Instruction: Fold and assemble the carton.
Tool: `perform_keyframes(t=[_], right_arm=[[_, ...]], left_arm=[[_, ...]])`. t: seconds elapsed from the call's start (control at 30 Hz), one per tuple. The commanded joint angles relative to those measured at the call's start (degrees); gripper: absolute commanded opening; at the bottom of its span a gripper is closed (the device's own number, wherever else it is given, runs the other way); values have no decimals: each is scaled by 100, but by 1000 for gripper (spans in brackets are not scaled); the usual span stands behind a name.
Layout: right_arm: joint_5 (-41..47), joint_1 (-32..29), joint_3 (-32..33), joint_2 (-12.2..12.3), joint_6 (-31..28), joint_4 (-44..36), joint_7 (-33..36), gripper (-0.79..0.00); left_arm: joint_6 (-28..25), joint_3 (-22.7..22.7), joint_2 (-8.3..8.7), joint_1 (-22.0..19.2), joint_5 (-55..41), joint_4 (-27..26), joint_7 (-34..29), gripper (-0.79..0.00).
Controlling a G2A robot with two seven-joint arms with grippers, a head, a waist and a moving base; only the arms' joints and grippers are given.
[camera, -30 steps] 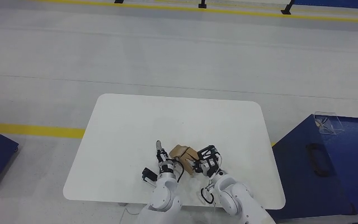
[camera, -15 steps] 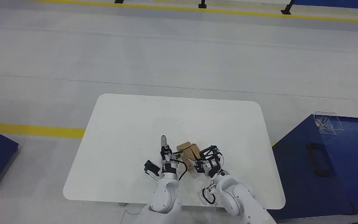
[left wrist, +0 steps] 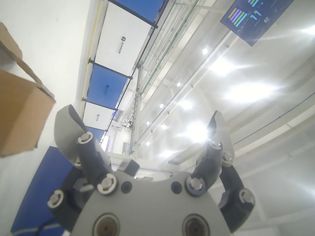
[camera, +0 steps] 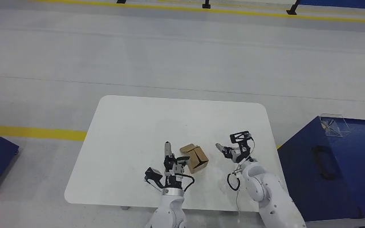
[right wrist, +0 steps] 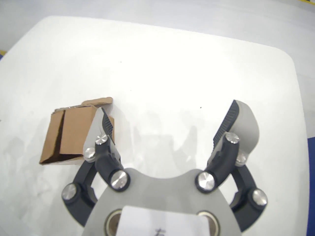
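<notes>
R gripper [right wrist: 168,109] backed off carton [camera: 194,158] | L gripper [left wrist: 142,112] beside | both spread

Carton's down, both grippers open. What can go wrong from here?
1. The carton shows a dark gap between its flaps; the left gripper and right gripper are both open and off it, so the flaps may spring apart.
2. The left gripper sits close beside the carton; its next move could knock it askew.
</notes>
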Motion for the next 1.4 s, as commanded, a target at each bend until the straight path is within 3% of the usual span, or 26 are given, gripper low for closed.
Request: perform_keyframes(t=[0.0, 0.27, 0.7, 0.9, 1.07, 1.27, 1.37], right_arm=[[-307, 446, -256, -23, -181, 465, 232, 0], [-335, 1744, -1189, -219, -1396, 2273, 175, 0], [-405, 2864, -2462, -728, -1550, 3547, -540, 0], [-525, 3203, -3068, -1012, -1640, 3862, -514, 0], [-370, 3621, -3383, -1242, -2118, 4422, -598, 0], [124, 3655, -3328, -1401, -1837, 4565, -982, 0], [468, 3482, -3016, -1354, -1209, 4308, -856, 0]], left_arm=[[248, 70, 57, 158, 157, -291, -44, 0], [248, 70, 57, 158, 157, -291, -44, 0], [248, 70, 57, 158, 157, -291, -44, 0], [248, 70, 57, 158, 157, -291, -44, 0], [248, 70, 57, 158, 157, -291, -44, 0], [248, 70, 57, 158, 157, -291, -44, 0], [248, 70, 57, 158, 157, -291, -44, 0]])
